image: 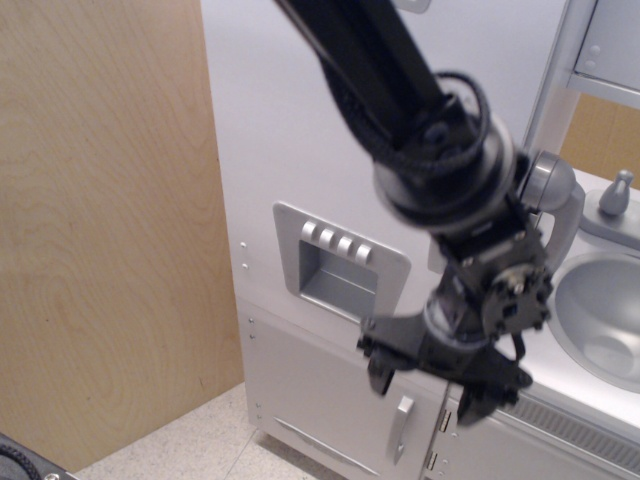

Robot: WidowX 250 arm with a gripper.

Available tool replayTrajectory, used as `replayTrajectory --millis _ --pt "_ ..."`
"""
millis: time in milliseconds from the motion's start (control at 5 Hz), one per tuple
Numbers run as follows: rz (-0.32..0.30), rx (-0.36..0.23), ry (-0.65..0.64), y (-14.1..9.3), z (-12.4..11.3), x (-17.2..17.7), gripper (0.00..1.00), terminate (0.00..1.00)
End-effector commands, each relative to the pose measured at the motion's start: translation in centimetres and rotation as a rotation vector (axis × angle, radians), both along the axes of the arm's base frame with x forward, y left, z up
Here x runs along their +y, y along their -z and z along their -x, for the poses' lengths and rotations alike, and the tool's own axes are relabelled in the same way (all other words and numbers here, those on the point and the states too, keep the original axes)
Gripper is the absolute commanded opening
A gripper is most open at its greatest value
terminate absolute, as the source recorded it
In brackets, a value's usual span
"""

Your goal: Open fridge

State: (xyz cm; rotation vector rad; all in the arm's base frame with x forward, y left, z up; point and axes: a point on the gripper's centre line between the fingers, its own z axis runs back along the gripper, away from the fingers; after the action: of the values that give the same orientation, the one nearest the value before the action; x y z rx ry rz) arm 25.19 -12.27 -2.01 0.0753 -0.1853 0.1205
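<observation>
Tall silver-white toy fridge cabinet (290,150) fills the middle of the frame, door closed, against a light plywood wall panel (100,230) on the left; its recessed grey dispenser panel with four knobs (335,262) sits mid-door and the small lower door with a short grey handle (400,428) is below. Black robot arm (390,75) comes down from the top across the door's right side, hiding the long door handle, with the grey sink basin (600,315) and grey faucet (545,195) to the right. Black two-finger tool (440,385) hangs in front of the lower right of the cabinet, fingers spread apart, gripping nothing.
</observation>
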Motion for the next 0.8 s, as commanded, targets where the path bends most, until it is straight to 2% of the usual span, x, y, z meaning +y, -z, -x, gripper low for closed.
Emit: replayTrajectory --millis 0,200,600 --pt "0.014 -0.126 -0.002 -5.0 -5.7 2.8 1.0 0.0" --pt "0.031 -0.115 0.012 -6.0 -7.1 3.7 1.0 0.0" --pt "0.105 -0.158 0.068 -7.7 -8.3 3.1 1.0 0.0"
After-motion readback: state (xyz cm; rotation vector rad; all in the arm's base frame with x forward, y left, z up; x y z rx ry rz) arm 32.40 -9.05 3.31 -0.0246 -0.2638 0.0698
